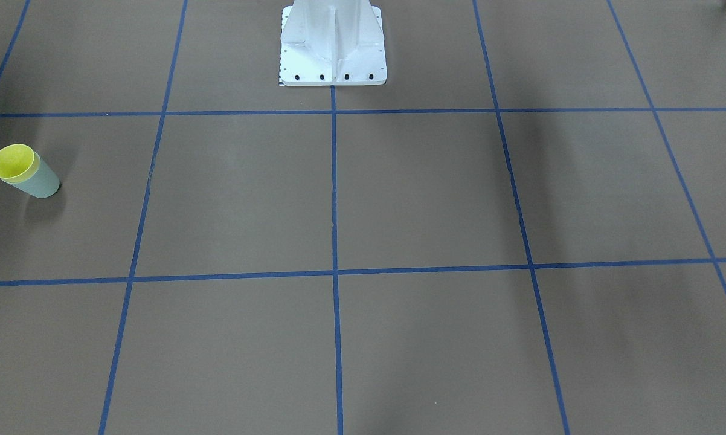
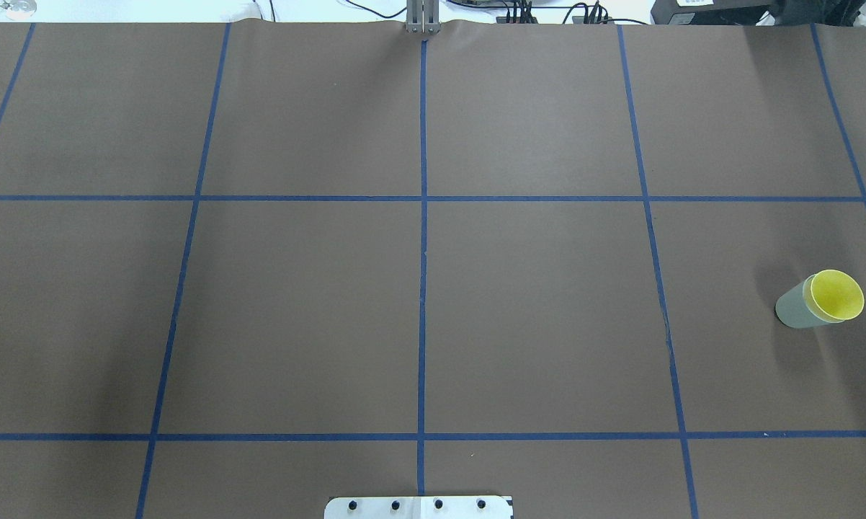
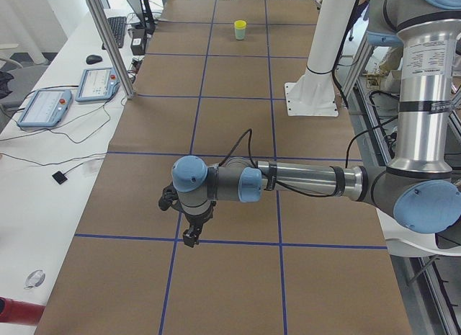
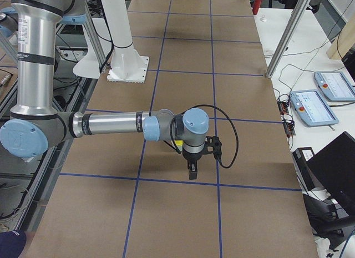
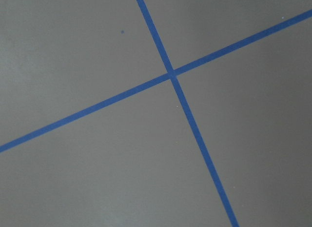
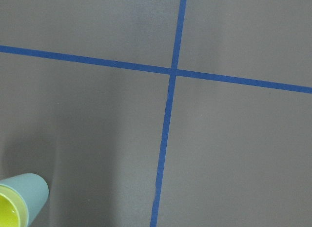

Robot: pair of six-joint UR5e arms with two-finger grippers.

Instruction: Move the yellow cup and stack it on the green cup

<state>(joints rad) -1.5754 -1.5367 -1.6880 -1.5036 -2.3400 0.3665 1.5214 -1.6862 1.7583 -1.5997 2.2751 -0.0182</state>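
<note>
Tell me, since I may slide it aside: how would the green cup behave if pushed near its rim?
Probably tips: the green cup stands upright on its narrower base. Likely light, a small plain tumbler, so it may skid. The yellow cup nested inside would probably move with it.

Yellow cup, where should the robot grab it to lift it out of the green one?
Probably by its rim, from straight above. The yellow cup stands upright, nested in the green cup, so only its rim band and open mouth show. Pinch that rim wall, inside and outside.
</note>
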